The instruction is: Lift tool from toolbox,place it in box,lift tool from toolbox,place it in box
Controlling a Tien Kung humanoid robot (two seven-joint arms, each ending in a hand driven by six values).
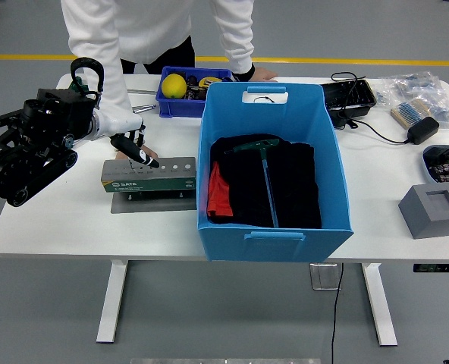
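The robot's left hand (130, 144), its fingers spread and holding nothing, hovers above the green tool holder (149, 175) on the white bench (58, 220); a T-handle wrench (266, 173) lies inside the blue box (274, 241).

— What sits close to the left hand (124, 136)?
— Just beyond it and to its right is a small blue bin (180, 103) holding a yellow ball (174, 85). A person in white (156, 30) leans over the table (50, 220) behind it.
— And farther off?
— Well to its right lie a black tray of cables (349, 97), a bag of parts (418, 92) and a black power adapter (422, 130). A grey foam block (434, 209) sits farther right and nearer.
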